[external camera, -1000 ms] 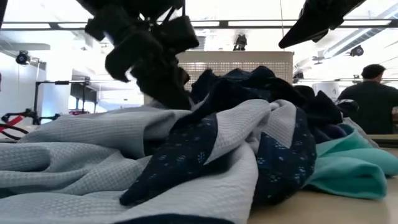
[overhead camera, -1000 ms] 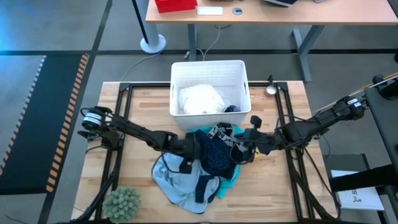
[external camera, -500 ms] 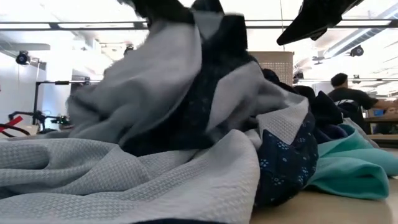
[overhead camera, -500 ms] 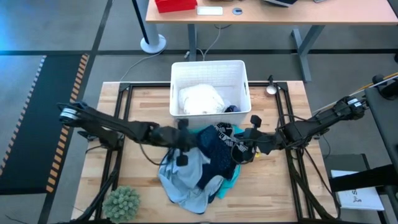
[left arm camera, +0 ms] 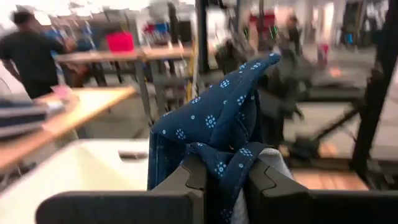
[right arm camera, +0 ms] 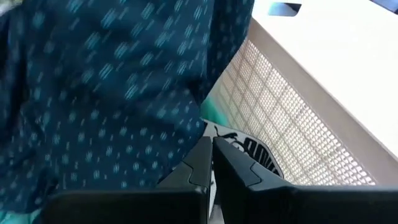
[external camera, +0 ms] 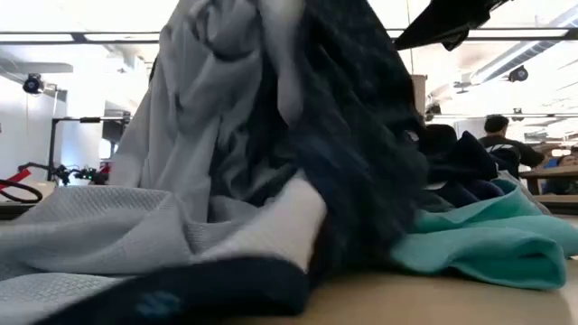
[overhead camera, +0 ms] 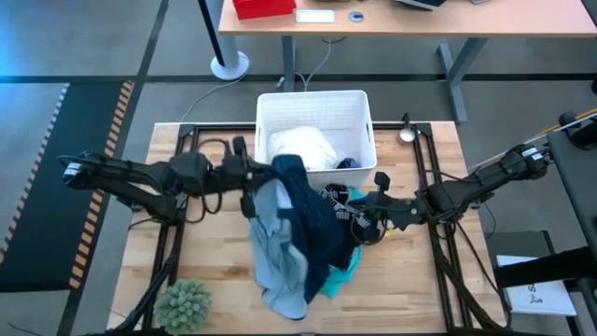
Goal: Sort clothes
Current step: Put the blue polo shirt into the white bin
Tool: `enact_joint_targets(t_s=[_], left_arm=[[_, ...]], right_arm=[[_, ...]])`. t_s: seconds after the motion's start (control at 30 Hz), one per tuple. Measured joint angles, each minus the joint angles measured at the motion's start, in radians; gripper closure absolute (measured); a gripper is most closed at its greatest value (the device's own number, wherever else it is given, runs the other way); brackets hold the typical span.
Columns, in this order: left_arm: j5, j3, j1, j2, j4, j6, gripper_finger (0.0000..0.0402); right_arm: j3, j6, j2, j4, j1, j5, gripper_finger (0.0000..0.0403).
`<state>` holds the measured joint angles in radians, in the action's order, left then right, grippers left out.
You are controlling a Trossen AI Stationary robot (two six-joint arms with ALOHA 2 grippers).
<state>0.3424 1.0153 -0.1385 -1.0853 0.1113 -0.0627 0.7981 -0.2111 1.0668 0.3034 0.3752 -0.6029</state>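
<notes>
My left gripper is shut on a navy patterned and light blue garment, raised just in front of the white basket. The garment hangs from it down to the pile. My right gripper is shut well above the table, over the pile's right side, next to the black garment with the white lettered waistband; I cannot tell whether it touches it. A turquoise garment lies flat on the table under the pile's right side. A white garment lies in the basket. My left gripper pinches a bunched fold of the navy patterned cloth between its two fingers, several layers together. The fingers reach level from the table's left. A peak of the cloth sticks out past the fingers, the rest hangs slack below, and its light blue lower end lies on the table.
A fuzzy green ball sits at the near left corner. The black frame rails run along both sides of the table. A small round metal object lies at the far right. Bare wood shows left and right of the pile.
My left gripper has risen and gone toward the far edge and a little left, toward the basket. It has drawn the navy and light blue garment up from the pile into a hanging drape, whose lower end stays on the table. The right arm has kept still.
</notes>
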Motion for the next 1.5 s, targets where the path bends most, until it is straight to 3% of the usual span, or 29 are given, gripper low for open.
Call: enact_joint_targets(t_s=[0.2,0.47,0.97,1.13,1.37,1.5], left_arm=[[0.0,0.119,0.044,-0.007,-0.008,-0.063,0.038],[0.0,0.468,0.088,-0.128,-0.146,-0.179,0.038],[-0.045,1.332,0.163,-0.508,-0.459,-0.344,0.038],[-0.083,1.259,0.224,-0.488,-0.233,-0.388,0.038],[-0.195,1.291,0.376,-0.523,-0.172,-0.282,0.038],[-0.269,1.342,0.444,-0.592,-0.116,-0.207,0.038]], right_arm=[[0.0,0.002,0.0,-0.032,0.0,0.0,0.0403],[0.0,0.003,0.0,-0.063,0.0,-0.003,0.0403],[0.0,0.003,0.0,-0.078,0.0,-0.003,0.0403],[0.0,0.003,0.001,-0.082,0.0,-0.003,0.0403],[0.0,0.005,0.004,-0.087,0.0,-0.002,0.0403],[-0.001,0.025,0.016,-0.181,-0.02,-0.02,0.0403]])
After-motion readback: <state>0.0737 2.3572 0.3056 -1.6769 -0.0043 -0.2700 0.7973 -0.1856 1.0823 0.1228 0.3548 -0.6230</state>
